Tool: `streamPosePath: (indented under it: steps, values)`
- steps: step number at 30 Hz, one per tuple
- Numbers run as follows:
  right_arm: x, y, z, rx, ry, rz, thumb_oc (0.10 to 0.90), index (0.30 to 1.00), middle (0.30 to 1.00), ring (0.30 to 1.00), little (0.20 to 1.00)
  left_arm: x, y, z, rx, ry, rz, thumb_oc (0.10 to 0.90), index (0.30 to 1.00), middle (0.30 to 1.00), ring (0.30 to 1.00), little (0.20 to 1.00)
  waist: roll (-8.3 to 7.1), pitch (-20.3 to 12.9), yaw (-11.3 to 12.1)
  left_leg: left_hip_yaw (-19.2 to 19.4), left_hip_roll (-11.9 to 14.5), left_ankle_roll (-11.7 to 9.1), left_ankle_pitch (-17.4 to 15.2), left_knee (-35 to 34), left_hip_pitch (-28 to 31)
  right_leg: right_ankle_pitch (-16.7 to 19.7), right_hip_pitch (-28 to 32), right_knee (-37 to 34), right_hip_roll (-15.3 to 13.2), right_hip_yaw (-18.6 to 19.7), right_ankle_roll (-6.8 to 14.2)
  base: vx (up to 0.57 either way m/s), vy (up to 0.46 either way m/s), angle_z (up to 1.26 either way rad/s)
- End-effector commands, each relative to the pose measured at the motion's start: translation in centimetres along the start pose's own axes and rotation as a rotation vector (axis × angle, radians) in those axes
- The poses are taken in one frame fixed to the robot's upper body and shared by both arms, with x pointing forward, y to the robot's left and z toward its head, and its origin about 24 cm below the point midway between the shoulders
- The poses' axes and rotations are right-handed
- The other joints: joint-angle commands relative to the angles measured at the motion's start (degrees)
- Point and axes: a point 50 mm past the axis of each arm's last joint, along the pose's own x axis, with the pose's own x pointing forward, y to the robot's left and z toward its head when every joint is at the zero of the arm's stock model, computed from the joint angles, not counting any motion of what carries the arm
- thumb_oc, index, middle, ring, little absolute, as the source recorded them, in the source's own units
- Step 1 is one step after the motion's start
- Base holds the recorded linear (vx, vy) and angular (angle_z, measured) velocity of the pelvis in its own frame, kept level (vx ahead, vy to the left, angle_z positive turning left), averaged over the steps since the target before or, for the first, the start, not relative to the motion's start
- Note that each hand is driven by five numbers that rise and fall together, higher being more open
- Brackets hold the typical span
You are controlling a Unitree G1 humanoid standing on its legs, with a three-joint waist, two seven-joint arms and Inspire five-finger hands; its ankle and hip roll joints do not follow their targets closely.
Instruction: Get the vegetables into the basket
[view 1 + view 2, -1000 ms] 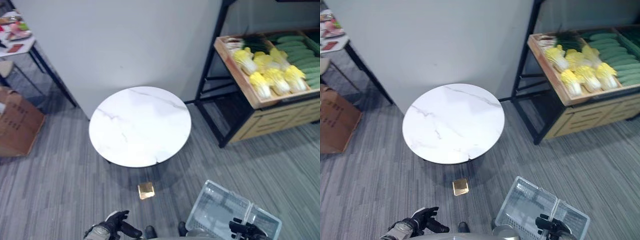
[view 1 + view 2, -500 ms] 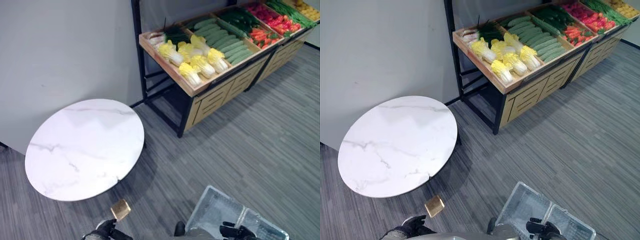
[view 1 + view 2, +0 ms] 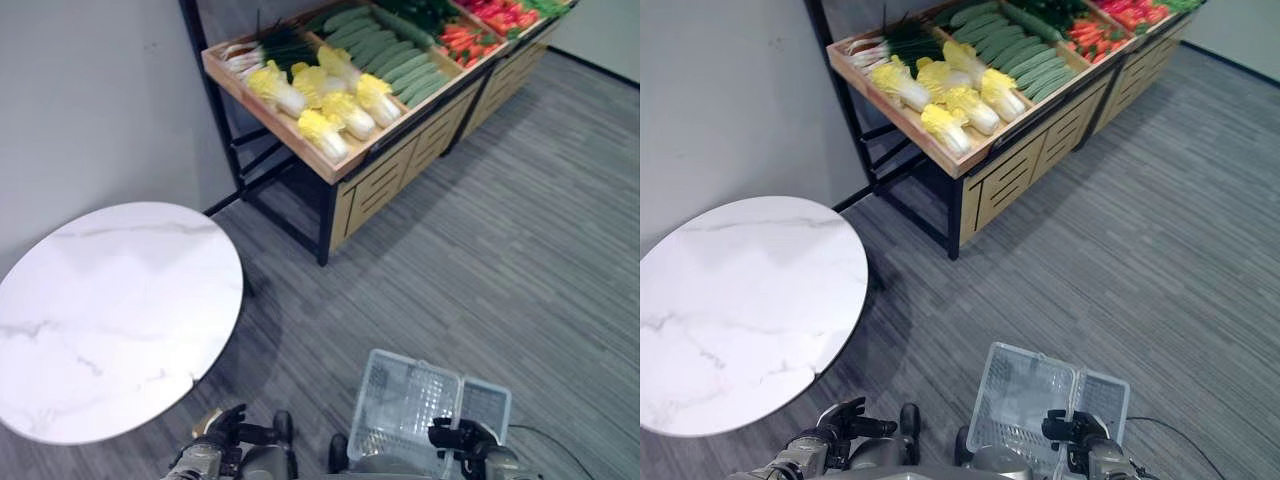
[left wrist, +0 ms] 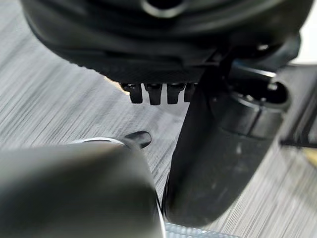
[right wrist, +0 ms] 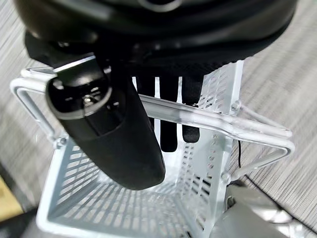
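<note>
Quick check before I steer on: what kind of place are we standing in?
Probably a mock grocery or produce section set up indoors. A wooden produce stand holds yellow cabbages, cucumbers and red vegetables; the right hand carries a white shopping basket, beside a round marble table.

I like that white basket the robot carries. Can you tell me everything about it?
The basket looks like pale plastic with slotted, see-through walls and a thin white handle across its top. It is empty. The right hand curls round that handle and holds it up over the grey carpet, low in front of the robot, far from the vegetable stand.
</note>
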Motion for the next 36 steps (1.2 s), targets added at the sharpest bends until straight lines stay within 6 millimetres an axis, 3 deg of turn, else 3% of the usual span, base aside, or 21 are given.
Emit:
streamPosePath:
  steps: [1, 5, 6, 7, 8, 10, 12, 13, 14, 15, 16, 19, 25, 31, 34, 36]
  values:
    - [-0.1, -1.2, 0.2, -0.008, -0.012, -0.031, 0.400, 0.300, 0.300, 0.300, 0.300, -0.5, 1.8, -2.0, 0.080, 0.060, 0.045, 0.900, 1.000, 1.000, 1.000, 1.000, 1.78, -0.23, 2.39, 2.28, -1.05, -0.53, -8.02, -1.38, 6.93, 2.28, -6.93, 3.17, -6.91, 3.48, 7.83, -0.02, 0.280, -0.77]
    - [0.0, -0.4, 0.0, 0.016, -0.001, -0.018, 0.400, 0.300, 0.300, 0.300, 0.300, -0.6, 2.7, -2.4, 0.099, 0.080, 0.078, 0.900, 1.000, 1.000, 1.000, 1.000, 2.71, -0.13, 1.51, 6.14, -2.43, 1.17, -9.15, -2.45, 8.51, 5.45, -8.33, 2.19, -7.04, 7.63, 9.59, -0.05, 0.278, -0.52]
    - [0.0, 0.0, 0.3, 0.019, -0.013, -0.012, 0.400, 0.300, 0.300, 0.300, 0.300, -0.6, 2.7, -2.1, 0.113, 0.069, 0.078, 0.900, 1.000, 1.000, 1.000, 1.000, 2.94, -0.02, 0.93, 8.62, -2.95, 1.85, -10.00, -1.96, 8.52, 8.12, -9.48, 1.12, -7.05, 10.24, 10.40, -0.05, 0.210, -0.71]
    - [0.0, 0.0, 0.3, 0.019, -0.013, -0.012, 0.400, 0.300, 0.300, 0.300, 0.300, -0.6, 2.7, -2.1, 0.113, 0.069, 0.078, 0.900, 1.000, 1.000, 1.000, 1.000, 2.94, -0.04, 1.02, 8.70, -2.94, 1.85, -10.03, -1.92, 8.49, 8.17, -9.51, 1.07, -7.03, 10.32, 10.41, -0.07, 0.177, -0.93]
    - [0.1, 0.3, 0.7, 0.013, -0.027, -0.003, 0.400, 0.300, 0.300, 0.300, 0.300, -0.6, 2.7, -1.9, 0.121, 0.063, 0.080, 0.900, 1.000, 1.000, 1.000, 1.000, 2.91, 0.15, 0.52, 10.64, -2.97, 2.00, -10.23, -1.80, 8.32, 10.63, -10.29, -0.34, -6.97, 11.23, 11.28, -0.03, 0.042, -0.78]
    - [0.1, 0.4, 0.9, 0.011, -0.033, 0.001, 0.400, 0.300, 0.300, 0.300, 0.300, -0.5, 2.8, -1.8, 0.123, 0.061, 0.081, 0.900, 1.000, 1.000, 1.000, 1.000, 2.71, 0.07, 0.68, 12.21, -2.93, 1.98, -10.25, -1.82, 8.02, 12.05, -10.84, -1.40, -6.98, 11.63, 11.85, -0.03, 0.051, -0.63]
    - [0.2, 0.9, 1.4, 0.010, -0.053, 0.011, 0.400, 0.300, 0.300, 0.300, 0.300, -0.5, 3.1, -1.5, 0.126, 0.050, 0.094, 0.900, 1.000, 1.000, 1.000, 1.000, 2.92, 0.56, 0.30, 14.59, -1.90, 1.64, -10.74, -1.67, 7.76, 12.98, -12.21, -1.66, -7.63, 8.24, 12.58, -0.04, 0.028, -0.40]
    - [0.2, 1.3, 1.6, 0.005, -0.061, 0.019, 0.400, 0.300, 0.300, 0.300, 0.300, -0.5, 3.3, -1.3, 0.122, 0.044, 0.101, 0.900, 1.000, 1.000, 1.000, 1.000, 2.93, 0.76, 0.70, 16.07, -1.06, 1.32, -10.56, -1.50, 7.46, 11.89, -12.76, -1.12, -8.48, 3.57, 12.59, -0.05, -0.023, -0.53]
    - [0.2, 1.3, 1.6, 0.005, -0.061, 0.019, 0.400, 0.300, 0.300, 0.300, 0.300, -0.5, 3.3, -1.3, 0.122, 0.044, 0.101, 0.900, 1.000, 1.000, 1.000, 1.000, 2.93, 0.76, 0.69, 16.07, -1.06, 1.32, -10.56, -1.49, 7.46, 11.88, -12.76, -1.11, -8.48, 3.57, 12.59, -0.04, -0.030, -1.02]
    - [0.2, 1.5, 1.3, 0.001, -0.059, 0.025, 0.400, 0.300, 0.300, 0.300, 0.300, -0.6, 3.5, -1.3, 0.112, 0.045, 0.110, 0.900, 1.000, 1.000, 1.000, 1.000, 3.40, 0.85, 1.25, 18.52, 0.24, 0.76, -10.14, -2.54, 7.94, 8.05, -11.76, 0.53, -10.58, -6.30, 11.66, -0.01, -0.011, -1.38]
    - [0.2, 1.6, 1.3, -0.002, -0.059, 0.025, 0.400, 0.300, 0.300, 0.300, 0.300, -0.6, 3.5, -1.4, 0.107, 0.048, 0.113, 0.900, 1.000, 1.000, 1.000, 1.000, 3.65, 0.91, 1.28, 19.88, 0.48, 0.61, -9.67, -3.27, 8.49, 7.32, -11.40, 2.17, -11.23, -8.56, 11.49, 0.00, -0.017, -1.27]
    - [0.2, 1.6, 1.3, -0.019, -0.058, 0.024, 0.400, 0.300, 0.300, 0.300, 0.300, -0.6, 3.5, -1.6, 0.110, 0.056, 0.111, 0.900, 1.000, 1.000, 1.000, 1.000, 3.74, 0.12, 1.16, 21.46, 0.43, 0.26, -8.78, -5.84, 9.59, 5.74, -9.46, 5.25, -11.37, -10.38, 11.02, 0.05, -0.033, -0.78]
    - [0.2, 1.3, 1.1, -0.023, -0.052, 0.017, 0.400, 0.300, 0.300, 0.300, 0.300, -0.6, 3.0, -1.9, 0.120, 0.071, 0.092, 0.900, 1.000, 1.000, 1.000, 1.000, 3.35, -1.71, 1.25, 23.69, 0.38, -0.78, -8.17, -6.79, 10.78, 6.41, -6.83, 0.68, -10.30, -10.16, 11.15, 0.08, -0.117, -0.31]
    - [0.0, 0.7, 0.2, -0.056, -0.019, 0.007, 0.400, 0.300, 0.300, 0.300, 0.300, -0.3, 2.5, -0.9, 0.079, 0.040, 0.090, 0.900, 1.000, 1.000, 1.000, 1.000, 3.08, -1.53, 0.66, 22.73, 2.55, -3.26, -7.17, -5.87, 11.84, 1.45, -5.89, 1.76, -8.57, -11.16, 8.50, 0.12, -0.270, -0.03]
    - [0.0, 0.5, -0.3, -0.086, 0.003, 0.008, 0.400, 0.300, 0.300, 0.300, 0.300, -0.3, 2.6, -0.7, 0.069, 0.038, 0.090, 0.900, 1.000, 1.000, 1.000, 1.000, 1.98, -0.78, 0.64, 22.10, 5.82, -5.03, -8.53, 3.02, 9.80, -0.88, -4.97, 2.45, -7.31, -10.17, 6.34, 0.14, -0.310, 0.13]
    - [0.0, 0.4, -0.4, -0.123, 0.008, 0.011, 0.400, 0.300, 0.300, 0.300, 0.300, -0.3, 2.6, -0.8, 0.045, 0.041, 0.091, 0.900, 1.000, 1.000, 1.000, 1.000, 0.86, 0.23, 1.56, 20.29, 10.05, -7.66, -4.61, 15.15, 5.75, -2.18, -2.62, 1.47, -5.51, -9.59, 3.97, 0.14, -0.445, 0.00]
